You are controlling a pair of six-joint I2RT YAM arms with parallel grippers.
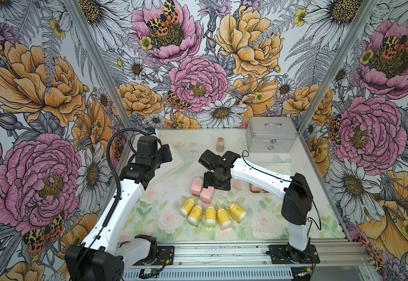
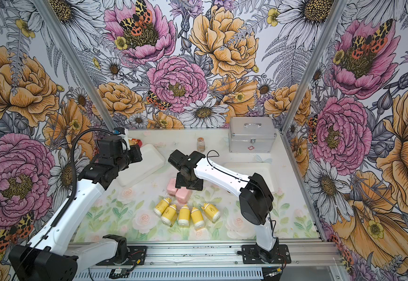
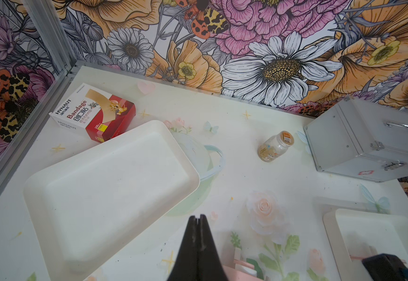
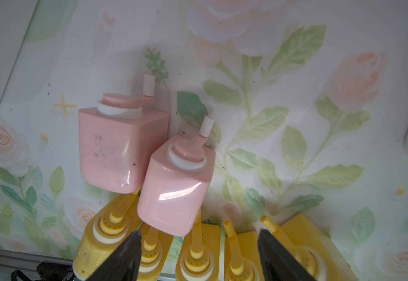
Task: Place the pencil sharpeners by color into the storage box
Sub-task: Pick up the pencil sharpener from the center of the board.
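Pencil sharpeners [image 1: 206, 194] mostly lie loose on the table [image 1: 259, 219]: two pink ones [image 4: 115, 150] touching, five yellow ones [image 1: 210, 215] in a row just beside. Something pink shows in the right tray [image 3: 368, 226], so I judge sorting barely begun. My right gripper [image 4: 199, 233] hangs wide-jawed above the pink pair; my left gripper [image 3: 199, 219] is pinched closed, empty.

both arms wear glossy white link shells with small round holes and boxy black joint housings. a ribbed black conduit [image 1: 119, 187] runs along the left arm [image 1: 115, 206] up to a blue connector [image 1: 148, 132]; a thin black cable [image 1: 245, 151] trails along the right arm [image 1: 254, 174]. the right gripper [image 4: 199, 233] has matte black tapered fingers [image 4: 127, 253]
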